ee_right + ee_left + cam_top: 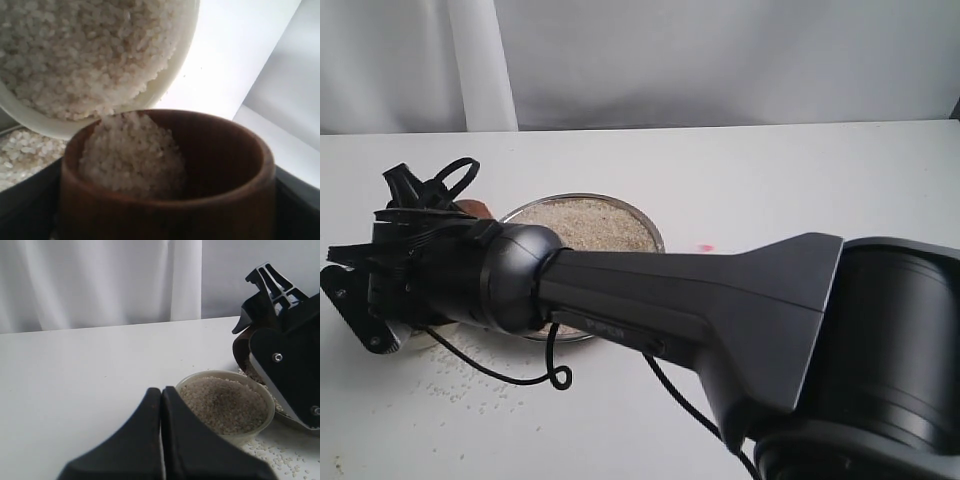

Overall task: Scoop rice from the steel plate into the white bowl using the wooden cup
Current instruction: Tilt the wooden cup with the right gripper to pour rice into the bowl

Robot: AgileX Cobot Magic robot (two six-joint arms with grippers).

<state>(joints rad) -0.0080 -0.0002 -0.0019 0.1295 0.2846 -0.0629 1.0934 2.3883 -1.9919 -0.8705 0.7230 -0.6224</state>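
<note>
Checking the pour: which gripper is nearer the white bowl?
Right. The right gripper holds the wooden cup at the white bowl; the left gripper, shut, sits back from it.

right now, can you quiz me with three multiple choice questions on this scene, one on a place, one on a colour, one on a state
1. Where is the wooden cup?
A) in the right end effector, at the rim of the white bowl
B) standing on the floor
C) on a shelf

2. What colour is the cup?
A) blue
B) reddish-brown
C) green

3. How is the left end effector?
A) wide open
B) gripping a spoon
C) shut, empty

Answers:
1 A, the left wrist view shows it inside that end effector beside the bowl.
2 B, the right wrist view shows glossy brown wood.
3 C, its fingers press together with nothing between.
</note>
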